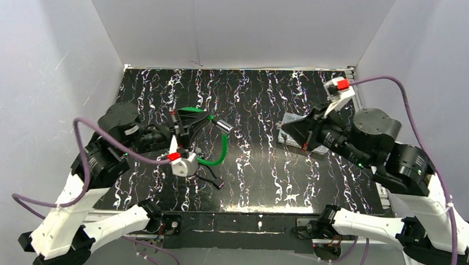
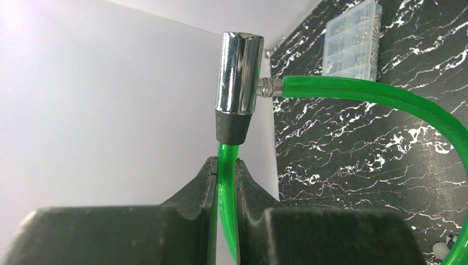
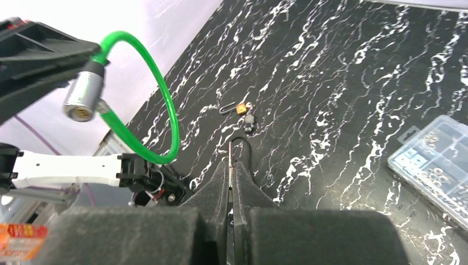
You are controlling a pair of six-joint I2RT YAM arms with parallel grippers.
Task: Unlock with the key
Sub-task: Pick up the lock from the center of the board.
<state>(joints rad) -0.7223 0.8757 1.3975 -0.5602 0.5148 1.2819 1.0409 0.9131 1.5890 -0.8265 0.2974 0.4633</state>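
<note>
Between the fingers of the left gripper (image 2: 225,165) the green cable (image 2: 386,94) of a cable lock is pinched; the jaws are closed tight on it, just under the black collar of the chrome lock cylinder (image 2: 239,72). The cylinder stands above the fingertips, lifted off the table (image 1: 259,186). From there the cable makes a wide loop and comes back to the side of the cylinder, where its metal end is plugged in. So the lock looks closed to me.

The right gripper (image 3: 232,149) is also closed. In the right wrist view a thin metal blade shows on edge between its fingers, and I take this for the key (image 3: 229,160); I cannot see its teeth. From that side the open end of the cylinder, with the brass-coloured keyhole (image 3: 80,113), is turned towards the right arm.

In the view from above, the two grippers face each other across the middle of the table and are well apart. Under the right arm lies a clear plastic organiser box (image 1: 291,125). Near the left gripper a small ring (image 3: 241,109) with a brass-coloured piece lies on the table; it is too small to tell what it is.

As I judge it, the preparation is done: lock held up, key in hand, keyhole presented. What is left is the main part: to bring the key to the keyhole, push it in, turn it, and free the cable end.
</note>
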